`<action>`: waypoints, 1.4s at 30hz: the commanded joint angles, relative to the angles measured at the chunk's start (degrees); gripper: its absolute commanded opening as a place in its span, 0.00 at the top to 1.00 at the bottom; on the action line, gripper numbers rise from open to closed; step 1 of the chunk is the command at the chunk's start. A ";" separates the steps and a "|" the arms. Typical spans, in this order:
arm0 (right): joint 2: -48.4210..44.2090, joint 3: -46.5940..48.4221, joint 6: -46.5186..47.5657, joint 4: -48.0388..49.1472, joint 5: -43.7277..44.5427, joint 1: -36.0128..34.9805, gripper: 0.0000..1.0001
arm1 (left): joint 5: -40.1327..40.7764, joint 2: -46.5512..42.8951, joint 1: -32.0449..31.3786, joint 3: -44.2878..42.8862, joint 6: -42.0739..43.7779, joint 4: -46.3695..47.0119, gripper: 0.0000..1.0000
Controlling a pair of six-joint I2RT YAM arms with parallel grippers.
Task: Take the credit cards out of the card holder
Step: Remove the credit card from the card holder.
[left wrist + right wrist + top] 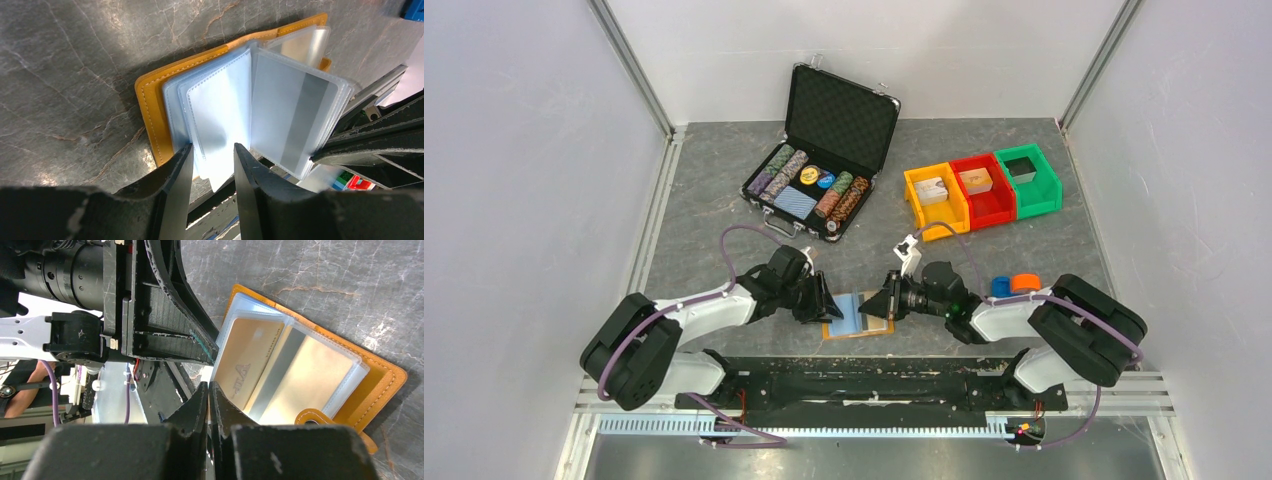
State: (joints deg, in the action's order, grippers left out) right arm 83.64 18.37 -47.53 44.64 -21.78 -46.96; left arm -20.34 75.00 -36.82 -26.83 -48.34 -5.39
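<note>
Right gripper point(208, 387): jaws pressed together, tips set at the near corner of a clear sleeve point(350, 375); whether its thin edge is pinched cannot be told. Left gripper point(212, 152): jaws spread, a sleeve's lower edge straddled, contact unclear.

Card holder point(150, 110) is laid open on the desk point(65, 75), directly between the two grippers.

Risks: only the sleeve may be caught, so the whole holder would be dragged or lifted; slick plastic may be lost from the pinch.

Counted:
- one holder
- two grippers
- two cards, both judged still sleeved:
  - pale blue card point(220, 115), just ahead of the left gripper
  - beige printed card point(250, 360), just beyond the right
</note>
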 commanded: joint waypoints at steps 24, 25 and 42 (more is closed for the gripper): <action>0.54 -0.51 -0.30 1.91 0.76 0.47 0.98 | 2.58 -0.98 -0.02 1.26 -0.38 -2.00 0.57; 0.21 -0.41 0.19 1.12 1.05 0.46 0.98 | 2.54 -0.95 -0.01 1.25 -0.44 -2.00 0.57; -3.35 4.21 6.81 -10.46 4.25 -0.51 0.78 | 2.58 -1.60 -0.01 1.01 -0.53 -2.11 0.57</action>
State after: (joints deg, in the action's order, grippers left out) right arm 82.63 18.76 -43.90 36.25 -19.05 -46.68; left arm -19.57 74.08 -36.82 -26.55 -48.34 -5.89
